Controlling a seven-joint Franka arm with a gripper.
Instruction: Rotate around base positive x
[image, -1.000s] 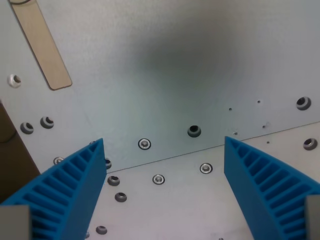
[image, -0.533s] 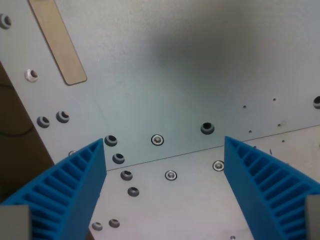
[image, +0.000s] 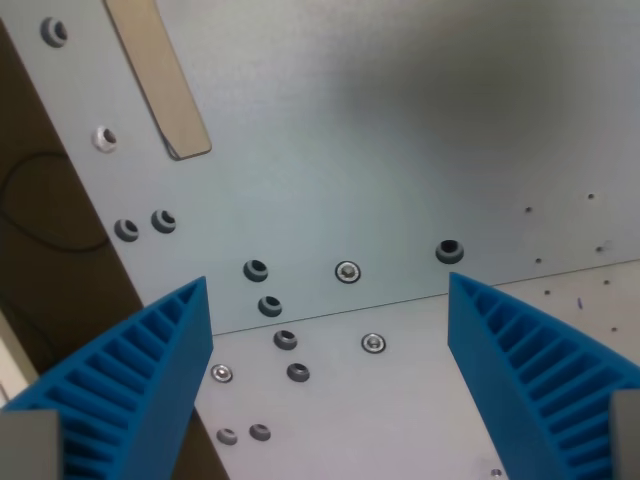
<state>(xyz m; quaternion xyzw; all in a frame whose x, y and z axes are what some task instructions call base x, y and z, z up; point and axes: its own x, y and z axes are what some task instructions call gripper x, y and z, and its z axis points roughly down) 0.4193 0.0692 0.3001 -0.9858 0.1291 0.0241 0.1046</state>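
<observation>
My gripper (image: 328, 300) is open and empty, its two ribbed blue fingers (image: 130, 390) rising from the lower corners of the wrist view. Between and beyond them lies a grey metal plate (image: 400, 130) with screw holes and bolts (image: 347, 271). A seam (image: 420, 297) runs across the plate between the fingertips. Nothing sits between the fingers.
A tan strip (image: 160, 80) lies on the plate at the upper left. The plate's left edge (image: 90, 220) runs diagonally, with a brown surface (image: 40, 220) and a thin dark cable loop beyond it. Several small holes dot the plate at the right.
The whole scene has shifted to the wrist view's right and slightly up, so the camera has moved. More of the brown surface shows at the left. The fingers keep the same opening.
</observation>
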